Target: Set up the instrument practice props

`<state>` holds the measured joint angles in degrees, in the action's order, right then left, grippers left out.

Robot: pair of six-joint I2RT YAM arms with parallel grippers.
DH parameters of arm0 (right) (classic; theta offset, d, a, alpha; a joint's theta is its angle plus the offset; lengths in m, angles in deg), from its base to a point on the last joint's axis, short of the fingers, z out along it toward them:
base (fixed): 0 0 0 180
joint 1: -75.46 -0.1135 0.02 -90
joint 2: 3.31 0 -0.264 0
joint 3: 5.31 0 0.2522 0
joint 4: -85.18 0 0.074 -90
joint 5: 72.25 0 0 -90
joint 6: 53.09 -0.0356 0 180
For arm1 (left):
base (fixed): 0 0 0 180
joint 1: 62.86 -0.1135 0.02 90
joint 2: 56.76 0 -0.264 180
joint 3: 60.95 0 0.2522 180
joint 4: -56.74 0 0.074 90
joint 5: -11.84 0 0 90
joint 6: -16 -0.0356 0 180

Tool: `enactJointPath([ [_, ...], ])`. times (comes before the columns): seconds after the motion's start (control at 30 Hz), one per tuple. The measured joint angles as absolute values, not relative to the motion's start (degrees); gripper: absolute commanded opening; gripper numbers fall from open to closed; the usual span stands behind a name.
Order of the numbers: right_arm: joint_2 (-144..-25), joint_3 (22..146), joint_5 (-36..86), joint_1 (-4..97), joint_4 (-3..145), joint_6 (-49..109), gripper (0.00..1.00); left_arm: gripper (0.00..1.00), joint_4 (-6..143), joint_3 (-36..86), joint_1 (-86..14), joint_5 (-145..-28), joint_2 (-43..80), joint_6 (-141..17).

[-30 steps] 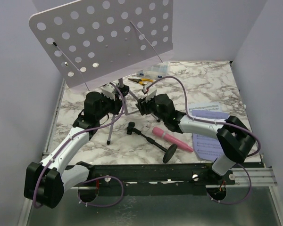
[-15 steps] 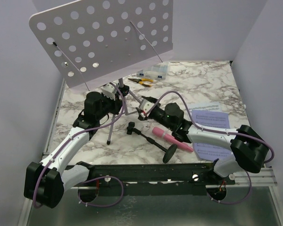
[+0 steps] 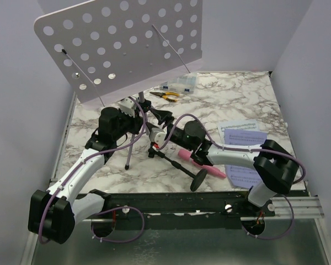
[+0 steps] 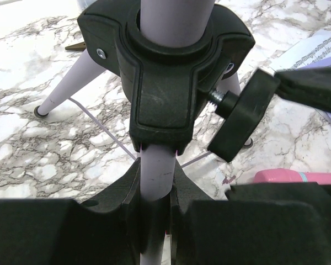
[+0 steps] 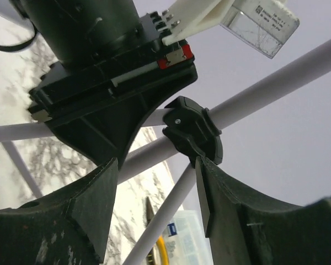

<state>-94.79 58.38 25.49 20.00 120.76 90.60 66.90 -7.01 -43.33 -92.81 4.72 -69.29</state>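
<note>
Now I am fixing the music stand (image 3: 121,44) at the back left of the tabletop (image 3: 237,99): my left jaws squeeze its lilac pole (image 4: 176,16), my right jaws are open by the black knob (image 4: 240,118), and I think they must close and turn it.

The left arm (image 3: 83,168) reaches forward from its base with the elbow raised, and the left hand (image 4: 156,193) is clamped tight round the stand pole (image 4: 157,165). The right arm (image 3: 237,154) stretches high and leftward. The right hand (image 5: 154,162) is tilted upward just beside the left hand, fingers (image 5: 94,204) spread wide.
</note>
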Motion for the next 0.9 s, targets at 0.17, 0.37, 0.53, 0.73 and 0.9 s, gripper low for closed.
enactJointPath([
  [0.17,-97.5,60.8,25.3,19.9,122.4,94.1,0.6,0.0,66.9,-6.9,-43.3,-92.8,4.7,-69.0],
  [0.37,-98.6,61.9,23.7,19.1,125.0,97.4,0.6,0.0,67.0,-6.8,-43.3,-92.8,4.7,-68.9],
  [0.53,-99.4,62.7,22.9,19.1,125.3,99.0,0.58,0.0,67.0,-6.8,-43.3,-92.9,4.7,-68.9],
  [0.73,-100.6,63.6,22.3,18.8,124.8,101.2,0.61,0.0,67.0,-6.8,-43.3,-92.9,4.7,-68.9],
  [0.9,-100.5,63.5,22.8,18.4,124.7,102.1,0.65,0.0,67.0,-6.8,-43.3,-92.9,4.8,-68.9],
])
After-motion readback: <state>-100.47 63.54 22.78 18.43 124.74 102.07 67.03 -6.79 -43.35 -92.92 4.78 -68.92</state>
